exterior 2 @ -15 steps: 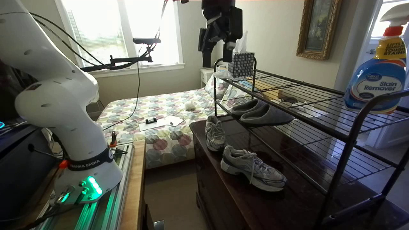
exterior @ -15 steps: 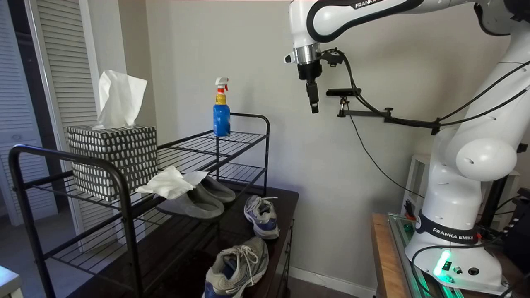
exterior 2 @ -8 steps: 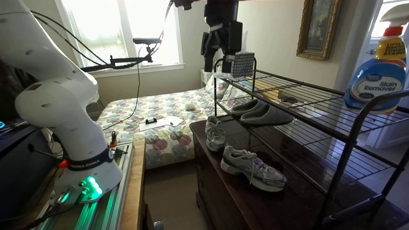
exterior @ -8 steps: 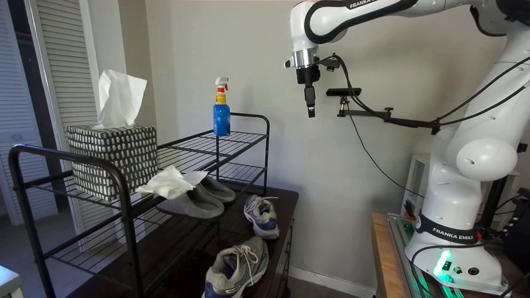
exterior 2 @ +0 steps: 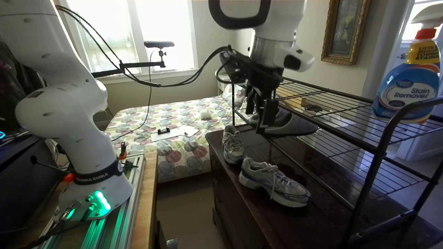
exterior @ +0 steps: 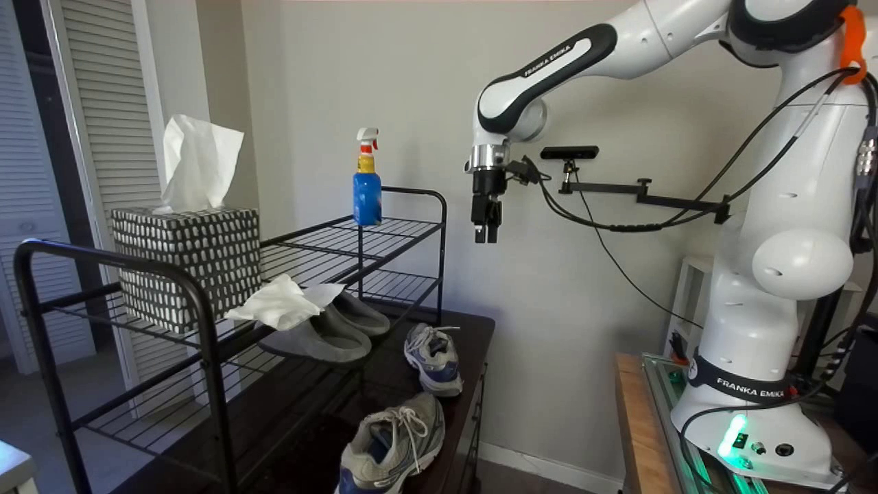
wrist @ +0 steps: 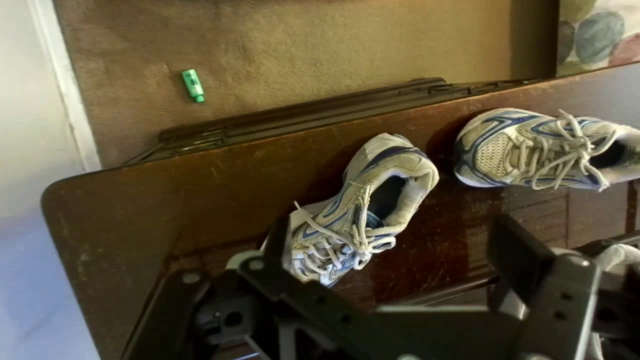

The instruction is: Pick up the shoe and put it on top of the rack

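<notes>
In an exterior view, shoe (exterior: 433,360) sits right of rack (exterior: 391,254), far end of counter (exterior: 475,333). Jaws wide, nothing held, well above. Suggest straddling the shoe's width at the opening, descending clear of the rack, then lifting past rack-top height.

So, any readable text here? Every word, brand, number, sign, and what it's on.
"FRANKA EMIKA": forearm.
"FRANKA EMIKA": black band round robot base.
"Stain Remover": spray bottle, front.
"Great": also there; word beneath blurred.
"LIFTS … TOUGH STAIN": its yellow neck; rest unclear.
Too small or blurred: marks on green bottle on floor; spray bottle's smaller print.
No readable numbers.
</notes>
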Controlling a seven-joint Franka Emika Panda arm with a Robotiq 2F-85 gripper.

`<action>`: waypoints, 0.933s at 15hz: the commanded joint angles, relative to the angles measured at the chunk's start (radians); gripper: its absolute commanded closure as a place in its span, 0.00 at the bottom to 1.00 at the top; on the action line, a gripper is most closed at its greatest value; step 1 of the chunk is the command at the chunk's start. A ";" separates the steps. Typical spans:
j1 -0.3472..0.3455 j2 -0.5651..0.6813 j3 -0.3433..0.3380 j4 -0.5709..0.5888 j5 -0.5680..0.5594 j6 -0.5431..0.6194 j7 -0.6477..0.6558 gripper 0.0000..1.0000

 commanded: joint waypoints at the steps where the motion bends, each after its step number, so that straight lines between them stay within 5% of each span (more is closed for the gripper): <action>1: -0.020 0.027 0.019 -0.002 0.026 0.014 -0.007 0.00; 4: -0.020 0.056 0.025 -0.001 0.046 0.029 -0.007 0.00; 14: -0.067 0.112 0.024 -0.212 0.605 0.411 -0.023 0.00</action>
